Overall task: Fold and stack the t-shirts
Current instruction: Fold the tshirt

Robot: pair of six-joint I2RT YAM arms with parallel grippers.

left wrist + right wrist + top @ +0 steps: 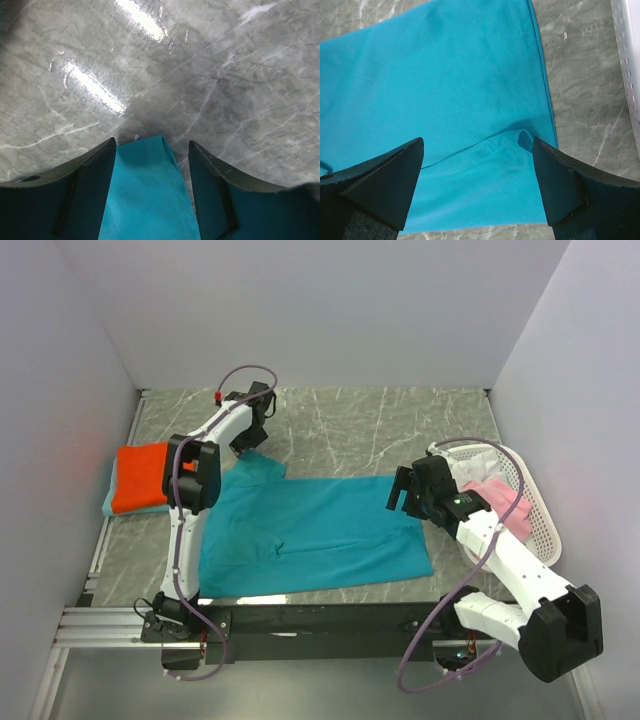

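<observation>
**Both jaws over the teal-blue shirt, nothing clamped**

Left gripper (249, 448) (152, 145): I'm at the far-left corner of the teal-blue t-shirt (310, 535), low over the sleeve. On the left wrist cam my fingers (75, 195) straddle a narrow tongue of the cloth (145, 195). Its tip lies about level with my fingertips. The jaws stand apart, with a sliver of marble table (210, 75) showing between the cloth and my right-hand finger. Not pinched.

Right gripper (400, 502) (477, 185): I'm over the shirt's right edge, jaws spread wide, holding nothing. The right wrist cam shows flat cloth (435, 85) between my fingers (380, 185). The stitched hem runs down the right side, with a small puckered fold just inside it near my right finger. The fingertips are above the fabric, not touching it.

The shirt is spread mostly flat mid-table, long axis left to right, far-left sleeve rumpled.

An orange-red t-shirt (140, 477) is folded at the left edge of the table, on top of a light teal one (108, 502).

The white mesh basket (535, 530) sits on the right, beside my right arm. It holds a pink t-shirt (500, 502) and a white one (470, 475), both bunched.
</observation>
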